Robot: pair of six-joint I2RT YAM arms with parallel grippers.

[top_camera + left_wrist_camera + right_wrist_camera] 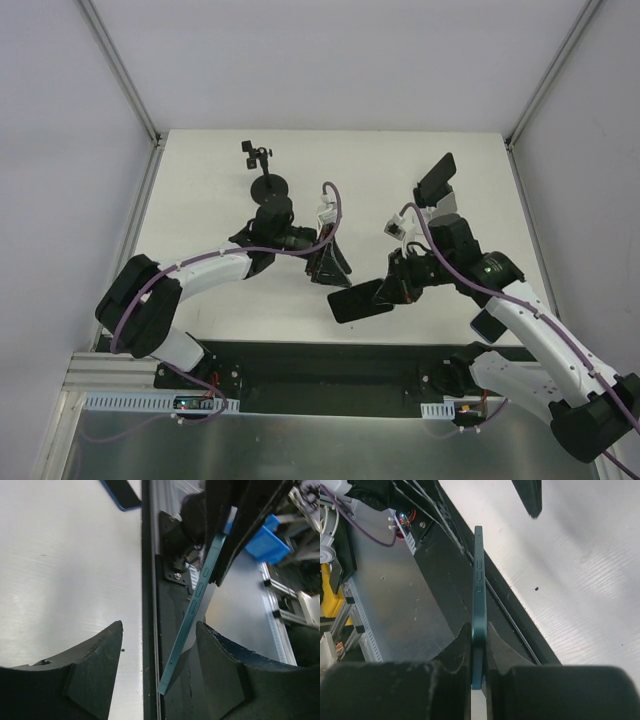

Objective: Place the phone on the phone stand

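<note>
The phone (360, 300) is dark with a teal edge. My right gripper (396, 288) is shut on one end and holds it above the table's near edge. In the right wrist view the phone (479, 575) stands edge-on, pinched by my right gripper (479, 647). My left gripper (328, 266) is open around the phone's free end. In the left wrist view the phone's free end (192, 610) hangs in the left gripper (160, 667), touching neither finger. The black phone stand (266, 186), with a round base and a small clamp on top, stands at the back left of the table.
A black slab (436, 177) stands tilted on a white holder at the back right. A dark flat object with a blue edge (487, 325) lies under my right arm and shows in the left wrist view (120, 492). A black rail (330, 365) runs along the near edge.
</note>
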